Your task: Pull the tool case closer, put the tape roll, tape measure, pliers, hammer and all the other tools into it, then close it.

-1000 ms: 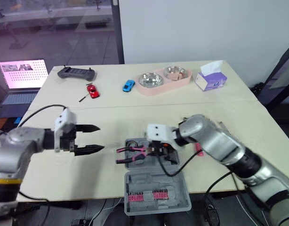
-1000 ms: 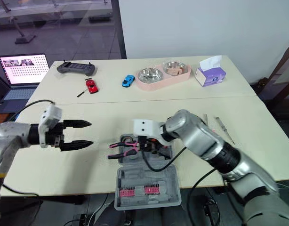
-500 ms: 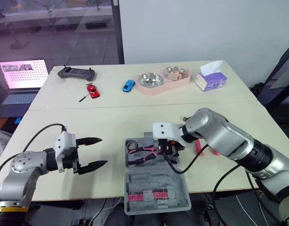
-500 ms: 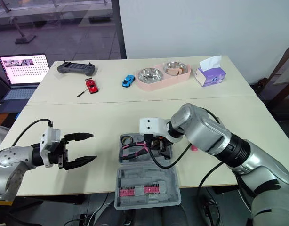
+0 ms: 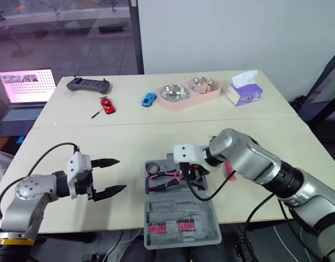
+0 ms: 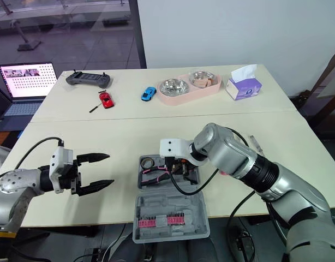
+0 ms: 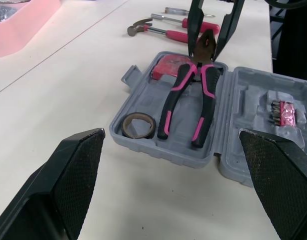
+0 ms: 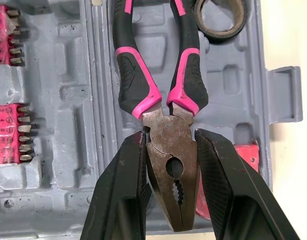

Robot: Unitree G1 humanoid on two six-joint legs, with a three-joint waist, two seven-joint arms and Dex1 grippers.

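The pliers [image 7: 179,85] are lying in the open tool case [image 5: 178,210], handles pointing at the tape roll [image 8: 219,34] in the same tray. The right claw [image 8: 169,134] is pinching them by the head. If it were me, I'd make sure the handles are properly down in the moulded slot. Then let go gently and lift straight up so nothing drags back out. Otherwise the lid probably won't shut later.

The hammer [image 7: 163,33] is out on the tabletop [image 5: 129,142] just past the case. The left claw [image 5: 121,174] hangs off to the case's left, spread wide and empty.

Further back there's a red toy car [image 5: 107,105], a blue one [image 5: 149,99], a pink double bowl [image 5: 189,91], a tissue box [image 5: 244,90] and a laptop [image 5: 25,87].
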